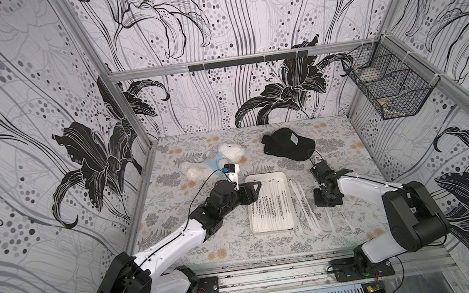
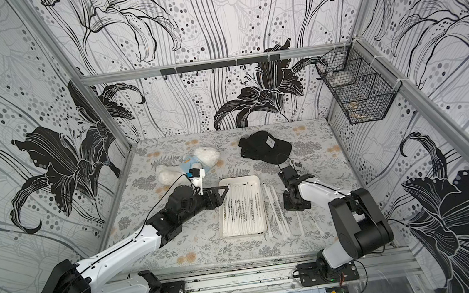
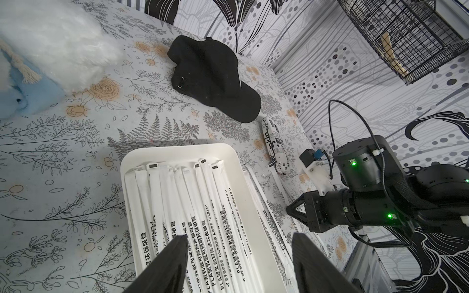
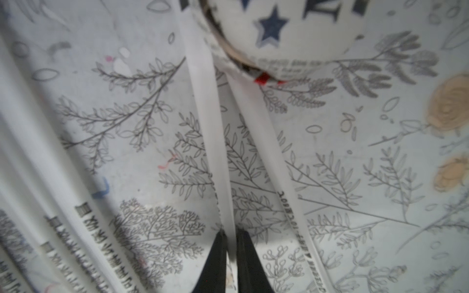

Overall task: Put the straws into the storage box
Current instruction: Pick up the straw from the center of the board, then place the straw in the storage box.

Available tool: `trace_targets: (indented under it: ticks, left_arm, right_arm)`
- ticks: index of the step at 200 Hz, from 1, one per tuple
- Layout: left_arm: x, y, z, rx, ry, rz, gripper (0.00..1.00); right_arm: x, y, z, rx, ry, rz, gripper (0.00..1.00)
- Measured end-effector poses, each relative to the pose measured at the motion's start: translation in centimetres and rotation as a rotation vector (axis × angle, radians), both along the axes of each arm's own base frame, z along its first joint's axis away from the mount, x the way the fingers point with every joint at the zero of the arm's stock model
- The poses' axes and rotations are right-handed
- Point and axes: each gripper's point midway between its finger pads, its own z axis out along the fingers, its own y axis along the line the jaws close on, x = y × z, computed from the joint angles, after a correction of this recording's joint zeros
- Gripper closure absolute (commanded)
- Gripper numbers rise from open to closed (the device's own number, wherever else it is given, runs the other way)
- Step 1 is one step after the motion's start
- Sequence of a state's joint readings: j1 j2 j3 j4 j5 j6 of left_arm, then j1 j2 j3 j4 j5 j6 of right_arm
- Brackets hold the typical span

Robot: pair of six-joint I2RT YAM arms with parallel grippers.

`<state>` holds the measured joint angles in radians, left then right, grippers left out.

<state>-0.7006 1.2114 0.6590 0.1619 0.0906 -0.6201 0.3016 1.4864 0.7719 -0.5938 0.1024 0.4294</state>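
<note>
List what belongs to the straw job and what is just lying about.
Job: straws, some in the box, some loose beside it; storage box.
Lying about: black cap; plush toy; printed packet; wire basket.

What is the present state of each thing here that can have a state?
storage box, holding many straws laid lengthwise.
loose straws, lying on the table beside the box.
left gripper, open, empty, by the box.
right gripper, shut on one loose straw.
black cap, lying on the table.
</note>
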Motion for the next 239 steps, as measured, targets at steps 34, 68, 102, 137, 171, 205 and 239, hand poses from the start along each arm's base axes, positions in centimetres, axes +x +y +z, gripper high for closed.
trace_targets:
  ticks: [34,68,102,137,171,205,239]
  left_arm:
    - [0.2,0.4,-0.1,0.013,-0.006,0.019,0.3]
    - [0.7,1.1,0.1,0.004,-0.002,0.05,0.31]
    - [0.8,1.5,-0.7,-0.006,0.028,0.073,0.32]
    - [0.3,1.9,-1.8,-0.001,0.06,0.08,0.32]
    - [0.2,2.0,-2.0,0.004,0.066,0.08,0.32]
    - [0.1,2.0,-2.0,0.001,0.069,0.08,0.32]
    - [0.1,1.9,-2.0,0.001,0.07,0.078,0.32]
  right_arm:
    - [0.3,2.8,3.0,0.149,-0.044,0.057,0.89]
    - [1.6,7.9,7.3,0.294,-0.132,0.149,0.89]
    - [2.1,16.0,9.8,0.456,-0.208,0.267,0.9]
    - [3.8,17.7,7.6,0.5,-0.202,0.204,0.9]
    - [3.7,18.3,4.8,0.543,-0.158,0.15,0.89]
    - [3.7,18.4,3.1,0.54,-0.129,0.119,0.88]
    - [3.7,18.3,2.3,0.525,-0.113,0.104,0.78]
